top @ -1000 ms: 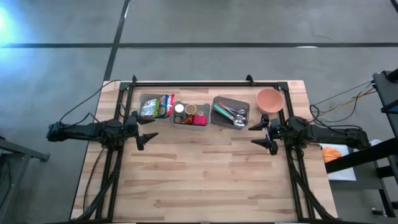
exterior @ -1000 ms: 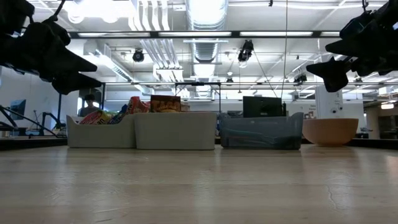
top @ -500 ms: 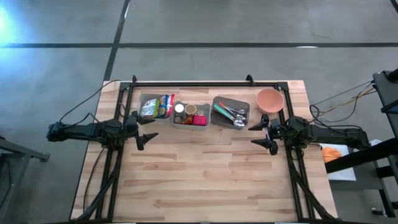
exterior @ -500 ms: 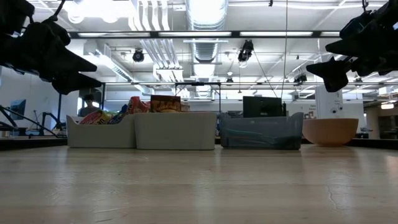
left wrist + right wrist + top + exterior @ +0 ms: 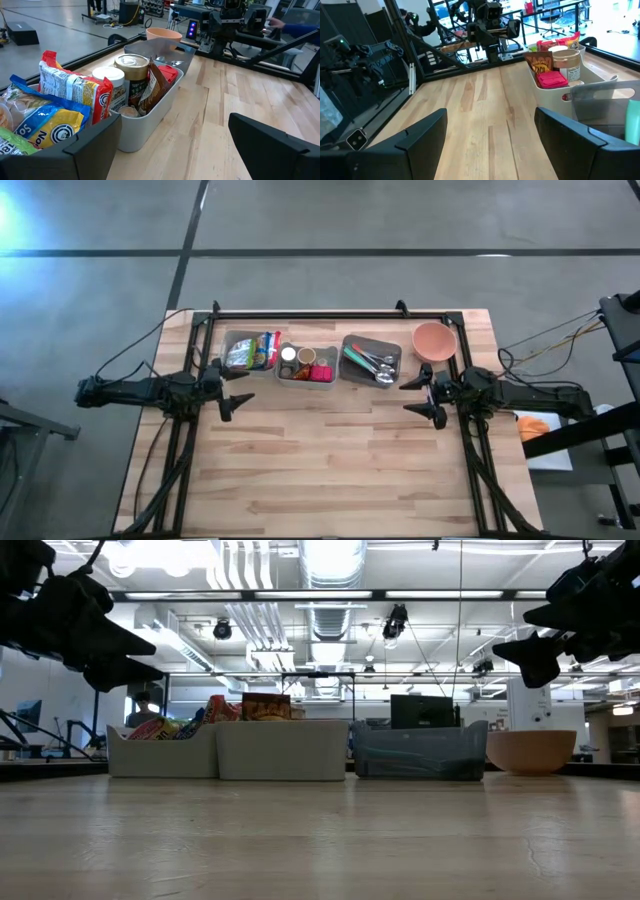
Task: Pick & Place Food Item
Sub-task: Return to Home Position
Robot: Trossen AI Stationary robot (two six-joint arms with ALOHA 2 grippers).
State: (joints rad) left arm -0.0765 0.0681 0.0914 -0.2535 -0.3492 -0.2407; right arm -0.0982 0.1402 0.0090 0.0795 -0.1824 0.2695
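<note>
The left tool (image 5: 243, 386) and right tool (image 5: 408, 397) hang above the worktop (image 5: 330, 470), both spread wide and empty, while between them, slightly farther back, seasoning bottles (image 5: 131, 75) sit in the gray bin (image 5: 283, 750) and spoons (image 5: 375, 364) in the black bin (image 5: 418, 755).

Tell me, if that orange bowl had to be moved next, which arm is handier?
Probably the right arm: the right pincer, open, hangs close to the orange bowl, while the left pincer, also open, is far off on the other side.
</note>
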